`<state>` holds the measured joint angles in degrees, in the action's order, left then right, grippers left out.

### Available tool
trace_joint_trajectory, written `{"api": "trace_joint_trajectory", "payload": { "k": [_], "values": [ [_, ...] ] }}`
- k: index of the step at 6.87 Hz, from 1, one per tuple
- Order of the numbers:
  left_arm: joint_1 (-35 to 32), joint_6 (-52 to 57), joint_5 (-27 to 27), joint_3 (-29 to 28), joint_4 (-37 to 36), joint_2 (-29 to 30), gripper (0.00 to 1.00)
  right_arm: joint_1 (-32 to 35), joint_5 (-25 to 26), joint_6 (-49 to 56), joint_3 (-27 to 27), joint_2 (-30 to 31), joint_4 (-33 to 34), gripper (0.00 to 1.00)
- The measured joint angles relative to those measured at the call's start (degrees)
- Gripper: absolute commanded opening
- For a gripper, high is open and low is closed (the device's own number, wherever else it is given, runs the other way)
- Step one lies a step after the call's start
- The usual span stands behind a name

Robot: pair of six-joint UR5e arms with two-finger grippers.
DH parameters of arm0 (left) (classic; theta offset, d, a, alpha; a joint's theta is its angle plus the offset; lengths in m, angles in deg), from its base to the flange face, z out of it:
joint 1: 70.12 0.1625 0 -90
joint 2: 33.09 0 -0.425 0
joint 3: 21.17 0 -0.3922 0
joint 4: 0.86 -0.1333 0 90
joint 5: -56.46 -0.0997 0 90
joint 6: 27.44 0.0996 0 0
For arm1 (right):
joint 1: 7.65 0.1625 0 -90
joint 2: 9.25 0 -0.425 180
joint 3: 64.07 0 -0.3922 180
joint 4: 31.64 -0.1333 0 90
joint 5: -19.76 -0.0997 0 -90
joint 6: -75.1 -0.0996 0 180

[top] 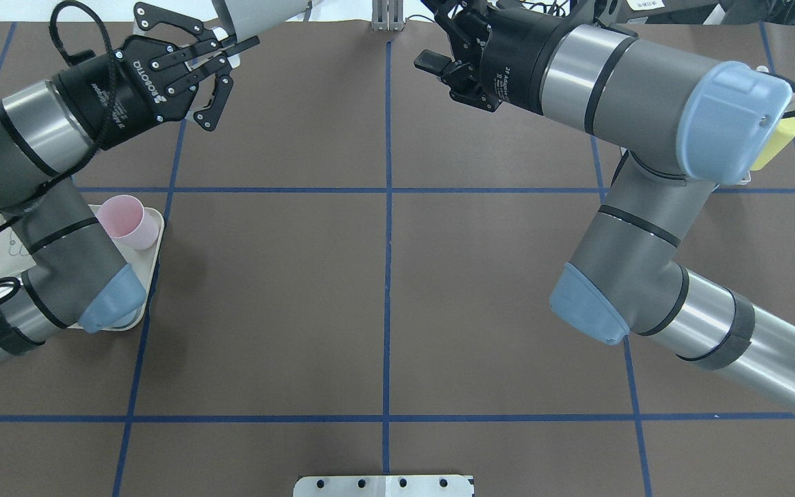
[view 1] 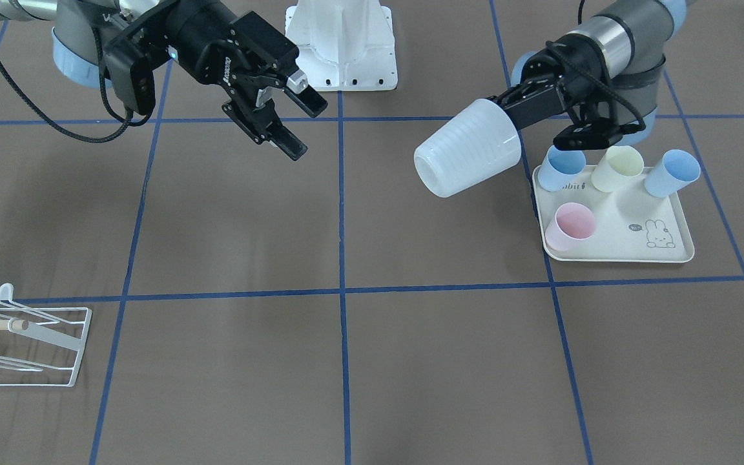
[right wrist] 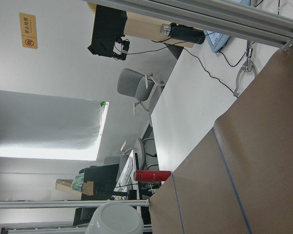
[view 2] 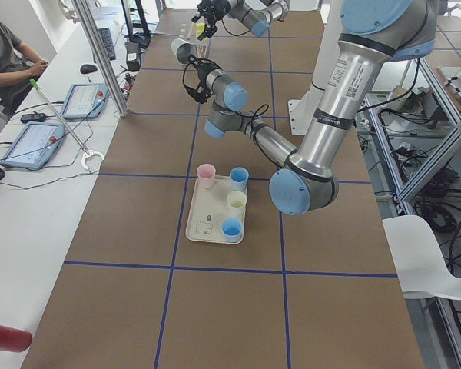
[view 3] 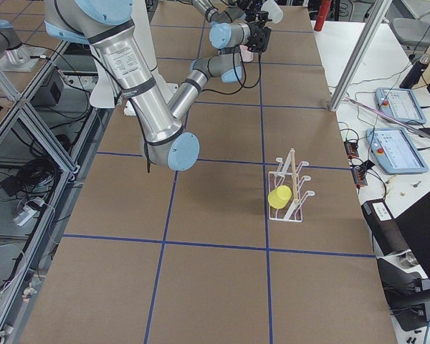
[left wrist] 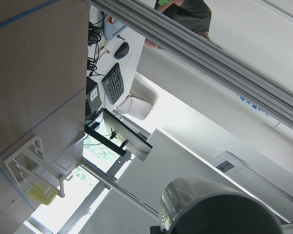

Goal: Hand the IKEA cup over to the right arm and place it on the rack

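Four fixed views around table (view 1: 372, 361), two wrist-mounted

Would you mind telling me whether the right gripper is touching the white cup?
Apart. The front-facing view shows bare table between the open right gripper and the white cup, which the left gripper holds.

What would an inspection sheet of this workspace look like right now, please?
Surface: brown table with a blue tape grid; no spills seen.
Job's things: white cup held on its side in the air; rack near the table's edge, a yellow cup on it.
Clutter: cream tray holding four pastel cups.
Grippers: left gripper shut on the white cup; right gripper open, apart from it.
Cables: black cable loops below the right arm.
Surroundings: seated person at a side desk; white chair.
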<state>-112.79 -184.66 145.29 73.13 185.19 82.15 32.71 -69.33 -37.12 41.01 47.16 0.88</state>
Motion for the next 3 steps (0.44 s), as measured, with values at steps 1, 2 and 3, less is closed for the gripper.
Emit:
{"api": "trace_joint_trajectory", "payload": {
  "k": [1, 2, 3],
  "values": [
    [1.83, -0.14, -0.72, -1.03, 0.82, 1.31, 0.0, -0.21, -0.02, -0.01, -0.28, -0.04, 0.0, 1.0],
    [3.45, -0.14, -1.02, -1.58, 0.96, 2.5, 0.0, -0.39, -0.02, -0.02, -0.52, -0.07, 0.0, 1.0],
    [4.7, -0.12, -1.17, -1.81, 0.94, 3.56, 0.0, -0.51, -0.03, -0.02, -0.61, -0.07, 0.0, 1.0]
  ]
}}
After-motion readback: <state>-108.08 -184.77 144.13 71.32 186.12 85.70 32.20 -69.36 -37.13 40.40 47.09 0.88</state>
